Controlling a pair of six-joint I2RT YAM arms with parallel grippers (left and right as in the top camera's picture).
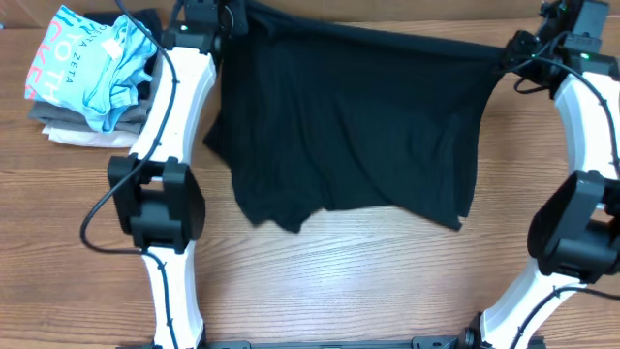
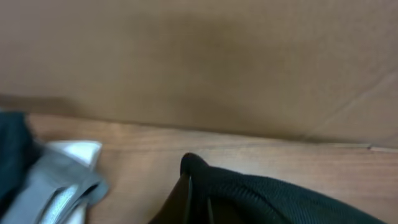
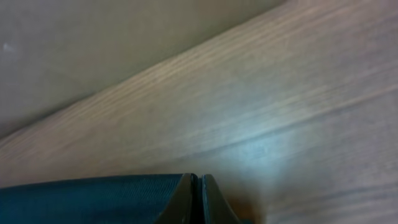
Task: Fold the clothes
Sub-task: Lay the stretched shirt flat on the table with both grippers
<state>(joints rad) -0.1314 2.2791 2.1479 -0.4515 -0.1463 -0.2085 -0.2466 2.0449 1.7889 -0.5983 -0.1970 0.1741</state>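
The left gripper (image 2: 189, 190) is clenched on the clothes (image 1: 349, 126): in its wrist view the 2 dark fingers (image 2: 184, 198) meet with black ribbed fabric bunched against them and running off to their right. The right gripper (image 3: 199, 198) is also clenched on the clothes. Its jaws are pressed flat together, and a band of the same black fabric leads away from them to the left.

The clothes are 1 black garment spread over the middle of the wooden table (image 1: 339, 281). Its far edge is drawn out in a line between the 2 grippers, the left one at its far-left corner and the right one at its far-right corner. From that edge the fabric falls toward the near side of the table, wrinkled, and ends in an uneven hem that curls under at the near-left corner. The far edge is raised off the table.

The left arm (image 1: 170, 126) runs along the left side of the clothes and the right arm (image 1: 591, 126) along the right side. Left of the clothes, beyond the left arm, a light blue shirt (image 1: 97, 58) with pink-and-white lettering lies on top of the grey and beige folded garments (image 1: 58, 121). Behind the far edge of the clothes stands a brown cardboard wall (image 2: 199, 62).
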